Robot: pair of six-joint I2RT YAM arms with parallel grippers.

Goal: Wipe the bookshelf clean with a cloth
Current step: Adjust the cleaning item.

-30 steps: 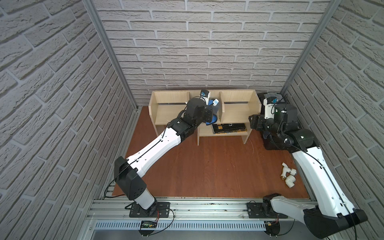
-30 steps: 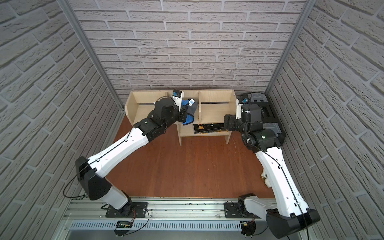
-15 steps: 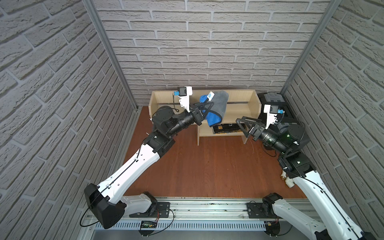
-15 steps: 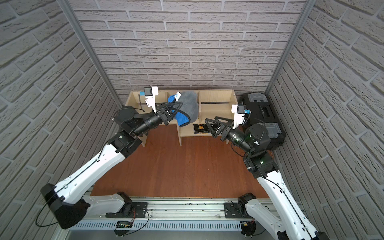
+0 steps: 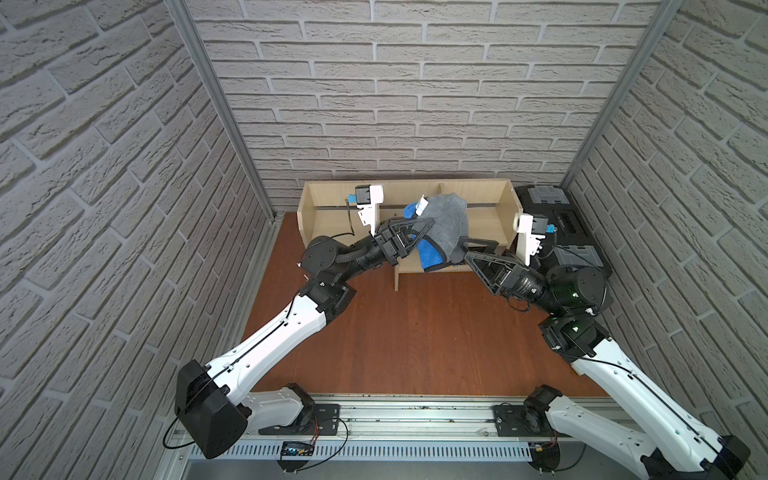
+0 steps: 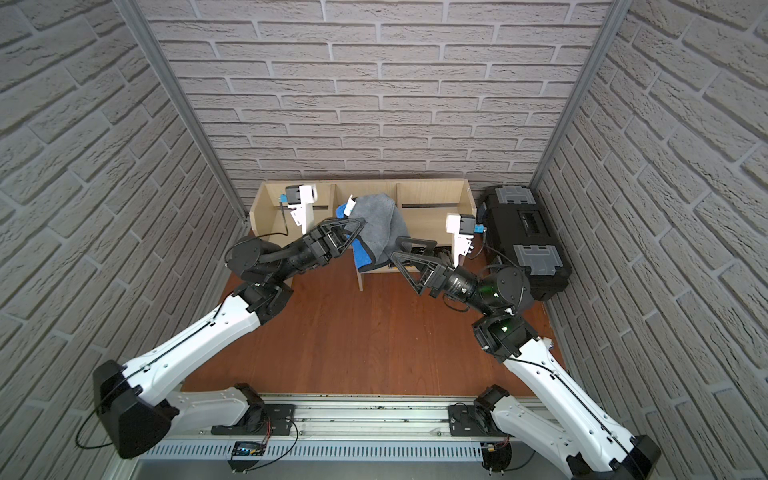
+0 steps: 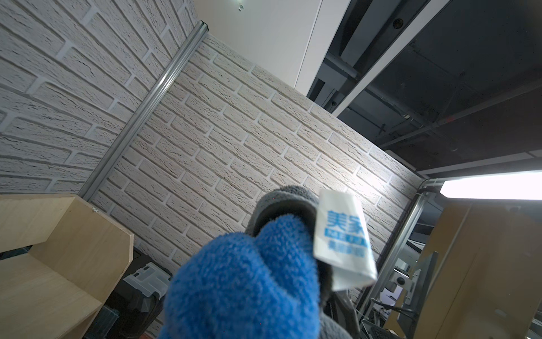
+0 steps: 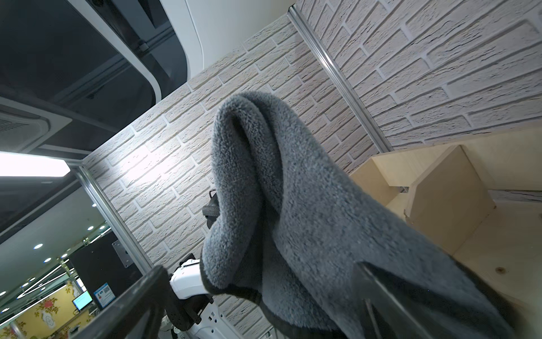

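One cloth point(image 5: 446, 226) hangs in the air, grey side outward and blue inside, in front of the middle part of the bookshelf point(image 5: 486, 193). Your left gripper point(image 5: 428, 226) has its jaws pressed together on the upper fold, beside the white tag point(image 7: 340, 234). Your right gripper point(image 5: 462, 248) stands wide spread at the lower grey edge of the cloth. Whether it touches the fabric, you cannot tell.
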